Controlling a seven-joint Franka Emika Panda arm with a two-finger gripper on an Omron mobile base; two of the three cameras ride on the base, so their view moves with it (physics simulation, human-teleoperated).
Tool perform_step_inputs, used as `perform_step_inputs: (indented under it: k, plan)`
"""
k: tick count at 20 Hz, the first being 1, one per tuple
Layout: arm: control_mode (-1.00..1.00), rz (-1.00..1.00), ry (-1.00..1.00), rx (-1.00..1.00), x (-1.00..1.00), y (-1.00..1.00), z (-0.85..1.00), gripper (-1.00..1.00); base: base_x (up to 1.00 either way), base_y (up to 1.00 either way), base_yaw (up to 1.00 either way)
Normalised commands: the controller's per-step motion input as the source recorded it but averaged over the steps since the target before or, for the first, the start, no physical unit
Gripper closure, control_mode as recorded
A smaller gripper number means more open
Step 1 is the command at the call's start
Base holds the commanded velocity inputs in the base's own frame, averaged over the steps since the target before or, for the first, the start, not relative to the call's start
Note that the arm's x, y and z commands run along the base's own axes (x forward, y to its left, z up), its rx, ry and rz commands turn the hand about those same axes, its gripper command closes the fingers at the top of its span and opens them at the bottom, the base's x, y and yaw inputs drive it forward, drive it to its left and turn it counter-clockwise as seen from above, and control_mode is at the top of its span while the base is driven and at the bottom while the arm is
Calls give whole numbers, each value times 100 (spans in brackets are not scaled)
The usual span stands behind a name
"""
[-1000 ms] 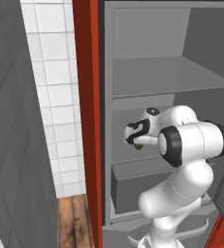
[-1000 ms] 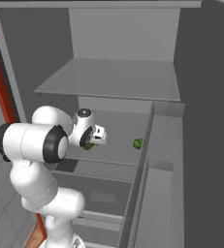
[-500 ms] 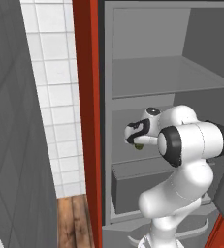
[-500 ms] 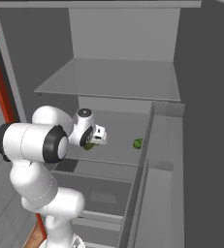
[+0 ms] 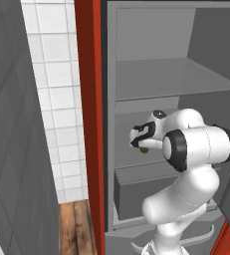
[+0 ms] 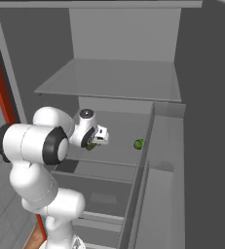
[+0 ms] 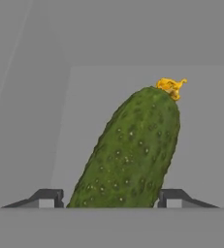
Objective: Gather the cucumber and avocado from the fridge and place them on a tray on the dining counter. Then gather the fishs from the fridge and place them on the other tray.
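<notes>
STEP: cucumber (image 7: 133, 150) pickup from fridge shelf (image 6: 114, 80) | GRIPPER (image 7: 106, 197): jaws flanking cucumber, contact not confirmable | ADVICE: close squarely, verify firm hold, withdraw clear of shelf edge.

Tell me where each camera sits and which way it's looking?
Left base view: behind the arm's left, facing the open fridge past its red door edge; white arm lower right, gripper.
Right base view: behind the arm's right, facing the fridge shelves; arm lower left, avocado on the shelf.
Hand view: on the hand, looking along the gripper at the cucumber between the fingertips.
Both base views share the arm and shelves.
</notes>
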Motion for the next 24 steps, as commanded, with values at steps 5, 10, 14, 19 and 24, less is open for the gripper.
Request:
perform_step_inputs:
  k: [5, 10, 14, 19, 24]
  plan:
    - [-100, 0, -23, 2, -1, -14, 0, 100, 0, 0, 0]
    - [-100, 0, -21, 3, -27, -26, 0, 100, 0, 0, 0]
    - [-100, 0, -2, 3, -85, -39, 25, 100, 0, 0, 0]
    - [-100, 0, 3, 1, -37, -5, 87, 100, 0, 0, 0]
    - [-100, 1, 18, 0, -5, 2, 100, 100, 0, 0, 0]
